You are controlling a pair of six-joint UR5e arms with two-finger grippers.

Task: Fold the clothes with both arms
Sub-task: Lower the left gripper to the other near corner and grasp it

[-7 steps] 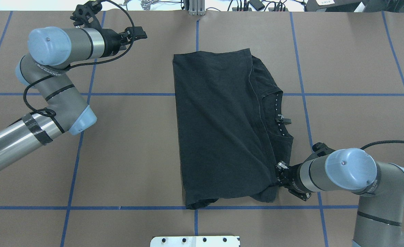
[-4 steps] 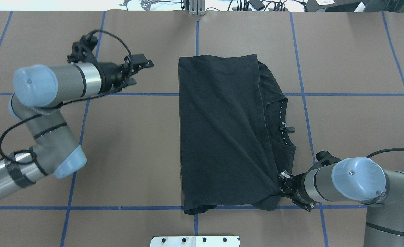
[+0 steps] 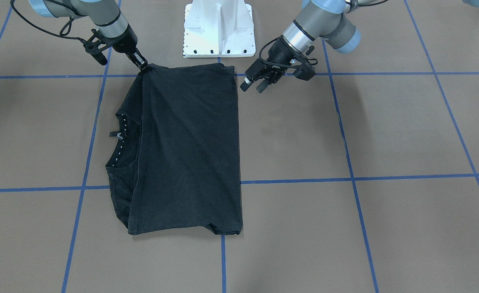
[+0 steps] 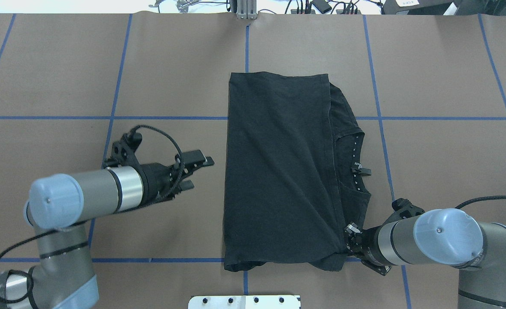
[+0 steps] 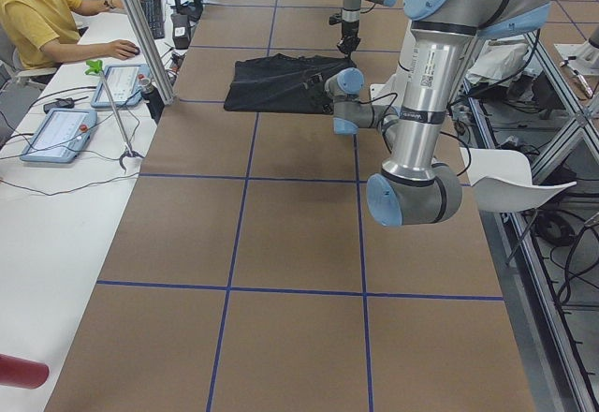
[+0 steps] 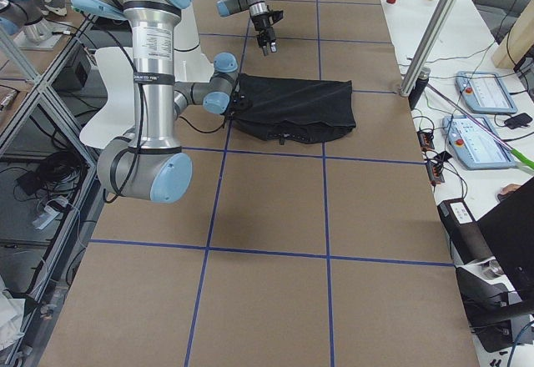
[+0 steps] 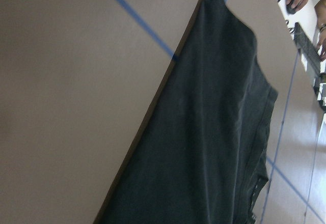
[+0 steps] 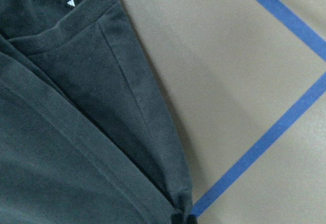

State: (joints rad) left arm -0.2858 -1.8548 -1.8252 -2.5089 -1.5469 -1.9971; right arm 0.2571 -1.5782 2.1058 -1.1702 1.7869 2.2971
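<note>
The brown table with its blue tape grid carries the black T-shirt at its middle. The shirt is folded lengthwise, with the upper layer skewed so that the collar side peeks out on the right. The main risk, as I judge it, is uneven pulling. The right arm has its claw clamped on the near right corner only. The left arm holds its claw apart and empty, near the shirt's left folded edge but clear of it. If the right side lifts or drags alone, the loose layers could slide over each other and the skew worsen. The left claw, coming in low, might shove that edge into a bunch or catch a single layer. A tip-only pinch on thin cotton could also slip free.
</note>
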